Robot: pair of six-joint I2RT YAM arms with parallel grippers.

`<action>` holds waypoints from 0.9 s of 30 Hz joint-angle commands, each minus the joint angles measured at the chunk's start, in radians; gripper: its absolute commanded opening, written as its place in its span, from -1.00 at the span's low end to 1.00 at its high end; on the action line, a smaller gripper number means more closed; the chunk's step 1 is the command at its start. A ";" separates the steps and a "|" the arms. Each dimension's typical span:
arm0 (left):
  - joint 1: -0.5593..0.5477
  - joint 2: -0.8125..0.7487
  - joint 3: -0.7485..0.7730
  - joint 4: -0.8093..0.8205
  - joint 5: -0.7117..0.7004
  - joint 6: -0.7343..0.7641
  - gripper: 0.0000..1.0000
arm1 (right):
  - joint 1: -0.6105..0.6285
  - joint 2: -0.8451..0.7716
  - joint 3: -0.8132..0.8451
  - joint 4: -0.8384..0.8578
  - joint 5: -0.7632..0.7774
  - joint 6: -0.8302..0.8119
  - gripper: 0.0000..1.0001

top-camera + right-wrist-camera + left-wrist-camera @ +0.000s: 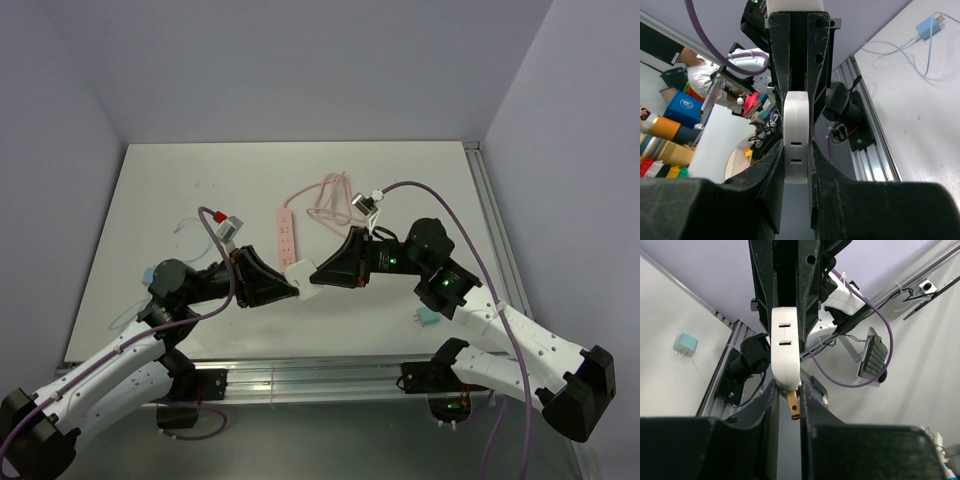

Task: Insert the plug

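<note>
Left gripper (788, 399): clenched on the lower end of a white adapter (785, 347), whose brass prong (793, 406) sticks down between the fingers.
Right gripper (796, 159): clamped on the same adapter from the opposite end, with two slots facing its camera.
Plug (427, 317): teal, lying loose on the table (180, 190) near the front edge, beside the right arm; neither gripper holds it.
Wire (927, 60): thin and pale, trailing from the plug across the table.
Power strip (285, 232): pink, flat on the table just beyond the two meeting grippers.
Cord (330, 195): pink, coiled farther back.
</note>
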 commanded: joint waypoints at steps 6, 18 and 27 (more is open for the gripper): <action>-0.001 -0.023 0.001 0.081 -0.025 -0.014 -0.99 | -0.007 0.020 -0.009 0.135 -0.067 0.041 -0.65; -0.001 0.003 -0.001 0.113 -0.042 -0.058 -0.99 | -0.004 0.048 0.013 0.152 -0.078 0.031 -0.17; -0.001 0.029 -0.010 0.147 -0.022 -0.069 -0.99 | -0.004 0.079 0.030 0.166 -0.099 0.027 -1.00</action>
